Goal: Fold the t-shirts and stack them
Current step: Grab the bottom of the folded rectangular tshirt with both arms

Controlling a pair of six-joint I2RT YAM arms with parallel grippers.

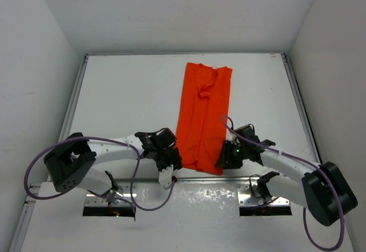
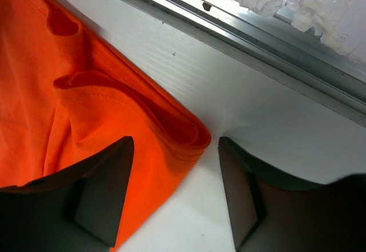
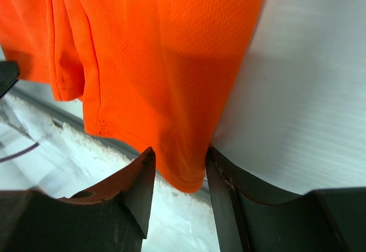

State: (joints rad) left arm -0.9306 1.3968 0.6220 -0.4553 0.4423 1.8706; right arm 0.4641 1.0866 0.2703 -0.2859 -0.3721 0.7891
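The orange-red t-shirt lies on the white table as a long narrow strip, collar end far, hem end near. My left gripper is at the near left corner of the hem. In the left wrist view that gripper is open, the folded corner sits between the jaws, and one finger rests over the cloth. My right gripper is at the near right corner. Seen from the right wrist, this gripper is open, with the hem corner hanging loosely between the jaws.
A metal rail runs along the table's near edge just in front of the hem, and it also shows in the left wrist view. White walls enclose the table on three sides. Purple cables loop off both arms.
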